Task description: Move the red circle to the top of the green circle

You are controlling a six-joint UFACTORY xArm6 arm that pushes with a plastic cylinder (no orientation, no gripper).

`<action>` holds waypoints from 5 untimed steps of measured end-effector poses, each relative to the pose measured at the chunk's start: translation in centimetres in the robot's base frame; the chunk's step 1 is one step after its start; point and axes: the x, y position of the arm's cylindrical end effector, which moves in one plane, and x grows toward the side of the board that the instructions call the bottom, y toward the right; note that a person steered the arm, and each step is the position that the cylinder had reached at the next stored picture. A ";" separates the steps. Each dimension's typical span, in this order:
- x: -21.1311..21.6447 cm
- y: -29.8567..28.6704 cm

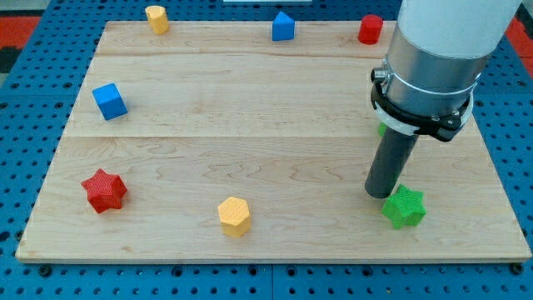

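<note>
The red circle [371, 29] stands near the board's top edge at the view's right. Only a small green sliver [381, 130] shows to the left of the arm's collar; it looks like the green circle, mostly hidden behind the arm. My tip [380, 194] rests on the board at the lower right, far below the red circle and just left of a green star [405, 207], touching it or nearly so.
Also on the wooden board [250, 108]: a yellow block [156, 17] at the top left, a blue block [283, 27] at the top middle, a blue cube [109, 101] at the left, a red star [103, 190] at the lower left, and a yellow hexagon [234, 216] at the bottom middle.
</note>
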 end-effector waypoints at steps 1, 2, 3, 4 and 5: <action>0.0 0.3; -2.3 4.2; -6.1 13.4; -14.0 19.1; -23.5 17.8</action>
